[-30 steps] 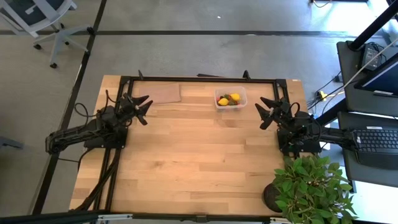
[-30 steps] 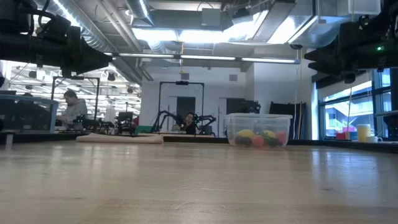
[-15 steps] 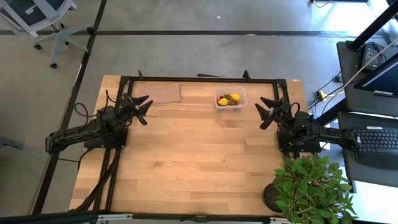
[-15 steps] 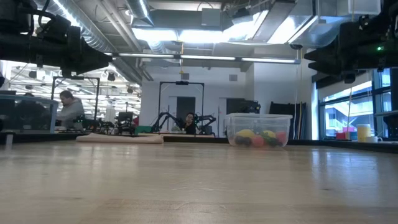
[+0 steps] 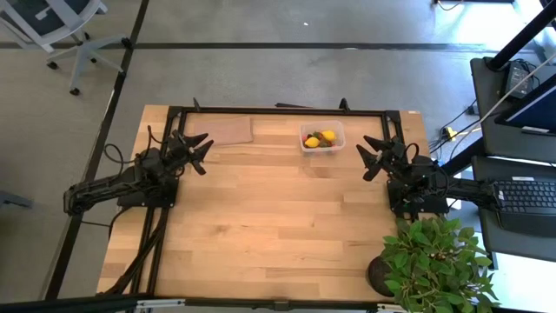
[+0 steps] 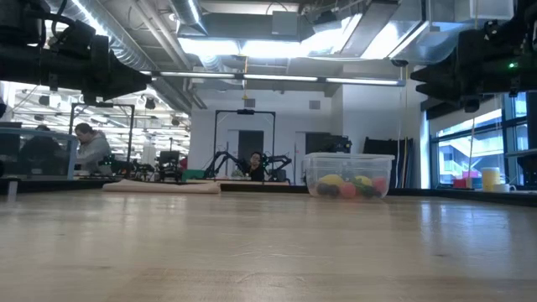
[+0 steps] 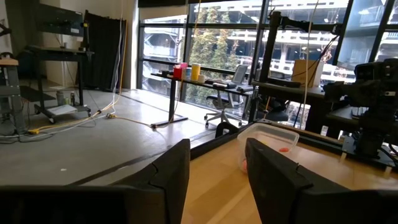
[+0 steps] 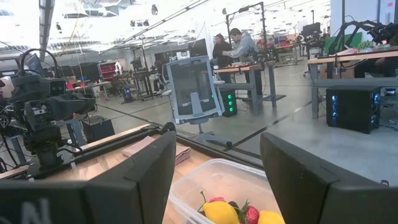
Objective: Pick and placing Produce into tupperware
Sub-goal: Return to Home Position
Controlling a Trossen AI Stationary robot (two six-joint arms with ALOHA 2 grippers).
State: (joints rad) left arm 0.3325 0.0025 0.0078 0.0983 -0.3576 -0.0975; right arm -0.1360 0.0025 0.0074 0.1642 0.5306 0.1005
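The clear tupperware tub [image 5: 321, 137] stands on the table near its far edge, right of the middle. Inside it lie the produce pieces: yellow lemon-like ones [image 5: 312, 142], red strawberry-like ones [image 8: 251, 213] and small dark ones. It also shows in the low view [image 6: 348, 175] and in the left wrist view [image 7: 270, 142]. My left gripper [image 5: 199, 149] is open and empty above the table's left side. My right gripper [image 5: 374, 155] is open and empty above the table's right side, near the tub.
A flat brown sheet [image 5: 228, 131] lies at the far edge, left of the tub. A green potted plant [image 5: 430, 261] stands at the table's near right corner. A black frame [image 5: 278, 110] runs along the table's far edge. People show in the room beyond.
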